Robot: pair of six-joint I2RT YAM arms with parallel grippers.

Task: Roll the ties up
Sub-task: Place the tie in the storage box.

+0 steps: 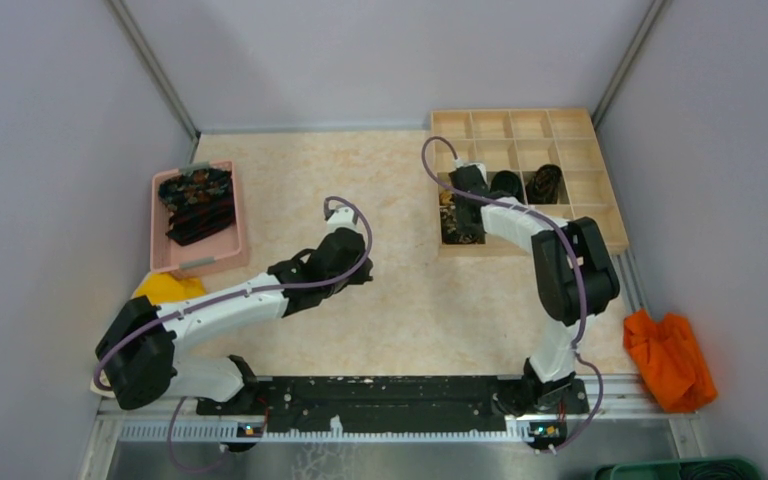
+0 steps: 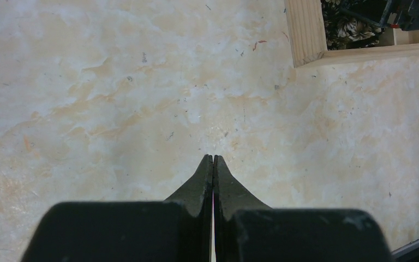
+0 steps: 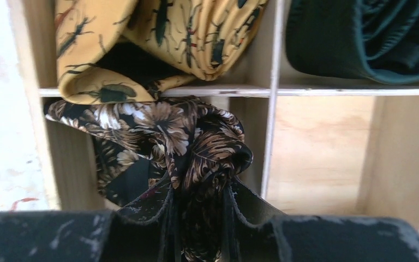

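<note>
Right pincer clamps the floral tie inside one wooden box compartment; a golden tie fills the next. Left pincer is clenched, empty, beside the box.

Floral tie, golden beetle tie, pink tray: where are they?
floral tie (image 3: 196,136), right wrist view, bunched middle fold
golden beetle tie (image 3: 207,33), right wrist view, folded front
pink tray (image 1: 240,222), top external view, right rim

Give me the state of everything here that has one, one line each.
Left gripper: shut, empty, over the table.
Right gripper: shut on the floral tie.
Floral tie: bunched, in a corner compartment of the wooden organizer.
Golden beetle-print tie: loosely folded in the next compartment.
Dark green tie: rolled, in its compartment.
Ties in the pink tray: stacked, not rolled.
</note>
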